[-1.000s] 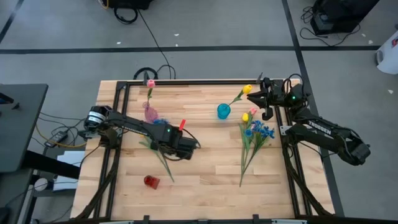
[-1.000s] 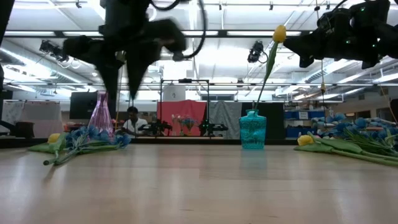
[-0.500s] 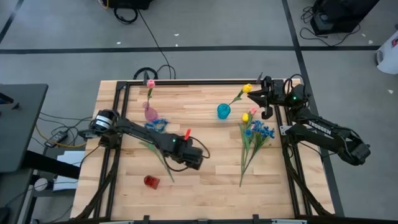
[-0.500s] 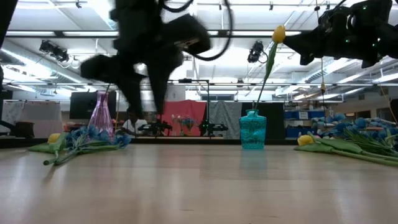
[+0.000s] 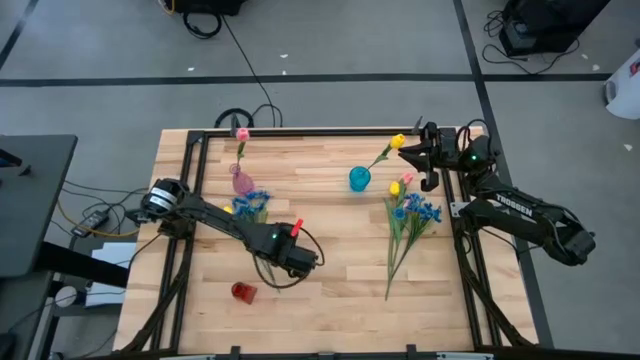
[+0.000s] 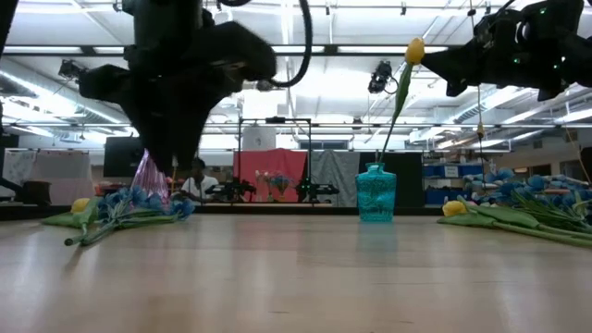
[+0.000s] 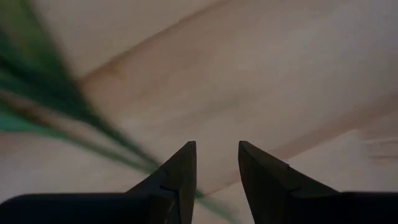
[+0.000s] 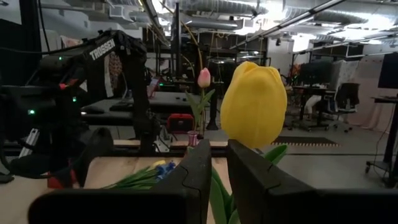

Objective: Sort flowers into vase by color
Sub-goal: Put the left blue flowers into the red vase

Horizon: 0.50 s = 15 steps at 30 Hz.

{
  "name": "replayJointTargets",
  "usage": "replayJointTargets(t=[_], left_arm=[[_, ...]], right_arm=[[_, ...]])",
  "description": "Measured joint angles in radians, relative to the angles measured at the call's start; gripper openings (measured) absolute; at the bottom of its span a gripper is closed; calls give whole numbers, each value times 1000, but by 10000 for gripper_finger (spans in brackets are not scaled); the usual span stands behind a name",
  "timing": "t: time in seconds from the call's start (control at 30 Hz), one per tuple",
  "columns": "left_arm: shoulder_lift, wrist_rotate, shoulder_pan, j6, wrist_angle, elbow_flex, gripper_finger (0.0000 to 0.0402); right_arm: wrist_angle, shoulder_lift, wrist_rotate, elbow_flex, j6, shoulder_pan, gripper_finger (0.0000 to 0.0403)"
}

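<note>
A yellow tulip (image 5: 398,142) stands with its stem in the teal vase (image 5: 358,179). A pink tulip (image 5: 241,133) stands in the pink vase (image 5: 242,183). A blue spray (image 5: 252,201) and a yellow tulip (image 5: 229,209) lie on the table, their green stems (image 5: 268,272) running toward the near edge. My left gripper (image 5: 283,262) is open, pointing down low over those stems (image 7: 93,118); whether it touches them I cannot tell. My right gripper (image 5: 412,155) is open by a narrow gap, level, just short of the vase's yellow tulip head (image 8: 254,102).
A second pile of blue sprays, a yellow and a pink tulip (image 5: 408,215) lies at the table's right. A small red vase (image 5: 243,291) lies on its side near the front left. Black rails (image 5: 467,260) run along the table's sides.
My left gripper has gone toward the table's near edge and come down over the stems of the left pile, turning as it went. The flowers lie as before.
</note>
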Motion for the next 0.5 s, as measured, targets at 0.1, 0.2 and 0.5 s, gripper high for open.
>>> replayJointTargets(t=[0.1,0.2,0.5], left_arm=[[1,-20,1,-9,143,-30,118],[0,-22,3,27,210,-56,114],[-150,-101,7,23,-29,-71,94]], right_arm=[[1,0,0,0,0,0,65],[3,0,0,0,1,0,65],[3,0,0,0,5,4,65]])
